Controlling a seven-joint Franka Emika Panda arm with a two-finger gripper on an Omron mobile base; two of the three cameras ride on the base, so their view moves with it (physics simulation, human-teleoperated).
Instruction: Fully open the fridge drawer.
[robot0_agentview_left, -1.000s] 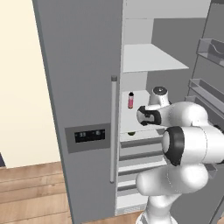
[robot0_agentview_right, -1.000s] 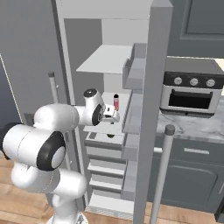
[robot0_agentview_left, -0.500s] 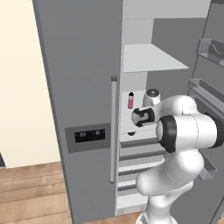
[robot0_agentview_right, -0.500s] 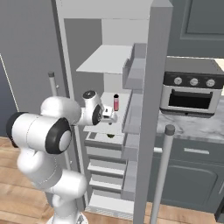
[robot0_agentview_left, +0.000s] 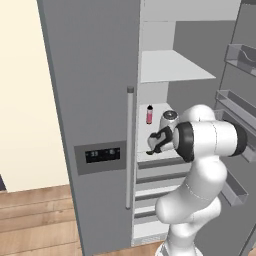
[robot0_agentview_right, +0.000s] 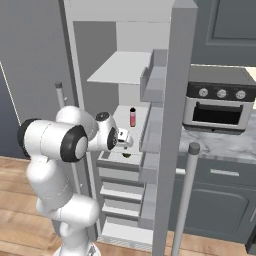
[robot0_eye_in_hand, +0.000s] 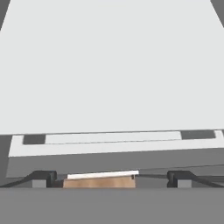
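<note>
The fridge drawer (robot0_agentview_left: 161, 163) is the top one of the stack, directly under the white shelf (robot0_agentview_left: 155, 131); its darker grey front (robot0_agentview_right: 118, 164) faces me. My gripper (robot0_agentview_left: 150, 148) hangs fingers-down just above and in front of that front panel, also seen as the gripper (robot0_agentview_right: 126, 151) from the right. In the hand view the gripper (robot0_eye_in_hand: 111, 177) is open, its fingertips (robot0_eye_in_hand: 43, 177) spread wide, above the drawer's grey front (robot0_eye_in_hand: 113, 162) and pale top strip. I cannot tell whether the fingers touch the drawer.
A pink bottle (robot0_agentview_left: 149, 114) stands at the back of the shelf (robot0_agentview_right: 132, 117). Similar grey drawers (robot0_agentview_left: 152, 192) stack below. The open door with its bins (robot0_agentview_left: 235, 115) stands at the right, the shut door's handle (robot0_agentview_left: 129, 150) at the left. An oven (robot0_agentview_right: 217, 107) sits beyond.
The hand has come down and slightly outward from the shelf toward the top drawer's front, and the arm's elbow has swung. The drawer has not moved.
</note>
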